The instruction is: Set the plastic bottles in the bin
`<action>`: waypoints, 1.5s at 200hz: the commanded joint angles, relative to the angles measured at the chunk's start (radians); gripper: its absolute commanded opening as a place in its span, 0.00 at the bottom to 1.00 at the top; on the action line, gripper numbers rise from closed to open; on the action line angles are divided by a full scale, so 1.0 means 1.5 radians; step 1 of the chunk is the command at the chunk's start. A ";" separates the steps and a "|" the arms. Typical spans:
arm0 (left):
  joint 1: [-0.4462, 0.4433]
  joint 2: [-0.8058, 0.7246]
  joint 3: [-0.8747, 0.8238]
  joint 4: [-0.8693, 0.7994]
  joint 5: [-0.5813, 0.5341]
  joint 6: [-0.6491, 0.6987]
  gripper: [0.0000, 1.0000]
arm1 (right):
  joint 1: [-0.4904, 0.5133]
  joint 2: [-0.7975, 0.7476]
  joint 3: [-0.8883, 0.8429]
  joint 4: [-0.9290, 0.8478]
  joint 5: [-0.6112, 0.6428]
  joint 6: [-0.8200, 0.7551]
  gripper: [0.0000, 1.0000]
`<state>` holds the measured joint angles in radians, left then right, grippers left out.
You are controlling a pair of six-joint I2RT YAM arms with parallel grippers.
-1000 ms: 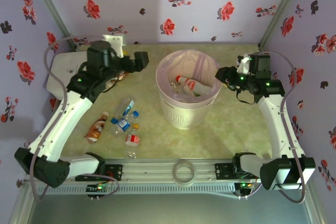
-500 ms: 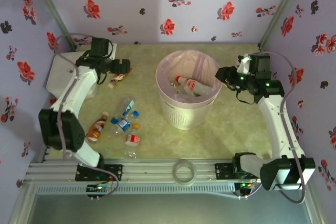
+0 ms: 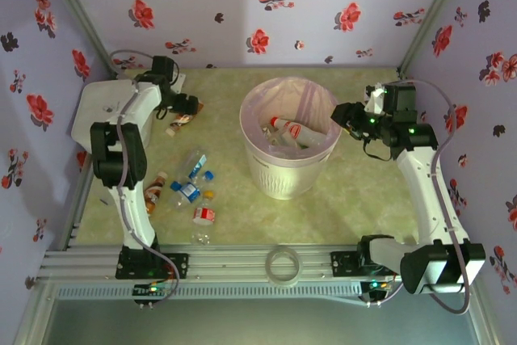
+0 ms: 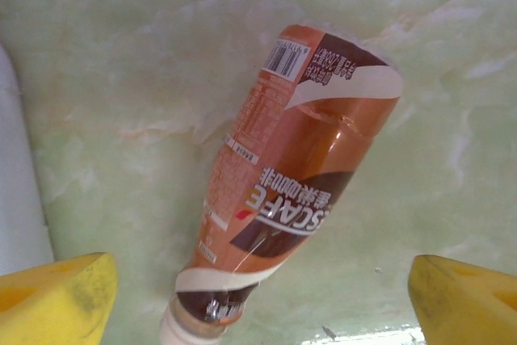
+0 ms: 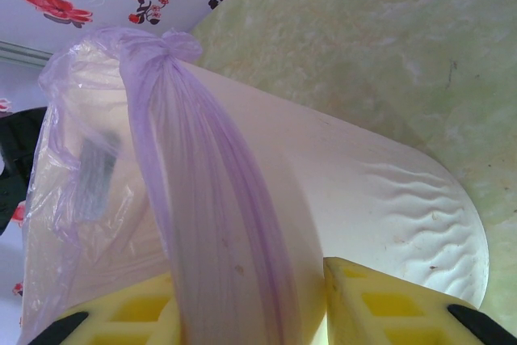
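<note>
An orange-brown coffee bottle (image 4: 303,167) lies on the green table near the back left, cap toward the camera, also seen from above as the same bottle (image 3: 181,121). My left gripper (image 4: 260,303) hovers over it, open, one yellow fingertip (image 4: 56,296) on each side and neither touching. Several more plastic bottles (image 3: 190,191) lie scattered at the front left. The bin (image 3: 289,151) stands at centre with bottles inside (image 3: 291,128). My right gripper (image 5: 250,313) is part open around the bin's rim and pink liner (image 5: 202,199), at the bin's right edge (image 3: 343,115).
A white rounded box (image 3: 101,115) sits at the back left, close beside the left arm. A ring of tape (image 3: 284,264) rests on the front rail. Floral walls close the table in on three sides.
The left arm swung away from the bin to the left and came down; its gripper now hangs over the orange-brown bottle. The right arm has not moved.
</note>
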<state>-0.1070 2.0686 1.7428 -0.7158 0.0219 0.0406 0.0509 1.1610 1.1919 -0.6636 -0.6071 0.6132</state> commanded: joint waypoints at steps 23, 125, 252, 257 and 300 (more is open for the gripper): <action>0.004 0.055 0.034 -0.029 0.032 0.013 0.91 | 0.014 -0.004 -0.003 0.007 -0.014 0.016 0.38; 0.004 0.109 0.039 -0.027 0.035 0.004 0.72 | 0.048 0.002 0.006 0.000 0.009 0.018 0.37; -0.001 -0.056 0.010 0.006 0.051 -0.044 0.56 | 0.087 0.007 0.016 -0.005 0.055 0.019 0.33; -0.002 -0.069 0.006 0.009 0.055 -0.044 0.56 | 0.087 0.007 0.017 -0.005 0.055 0.020 0.33; -0.034 -0.205 -0.010 0.028 0.094 -0.088 0.56 | 0.093 0.009 0.020 -0.009 0.059 0.016 0.33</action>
<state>-0.1207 1.8881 1.7458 -0.7017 0.1066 -0.0479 0.1722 1.1637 1.2057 -0.6479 -0.4992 0.6319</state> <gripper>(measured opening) 0.562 0.332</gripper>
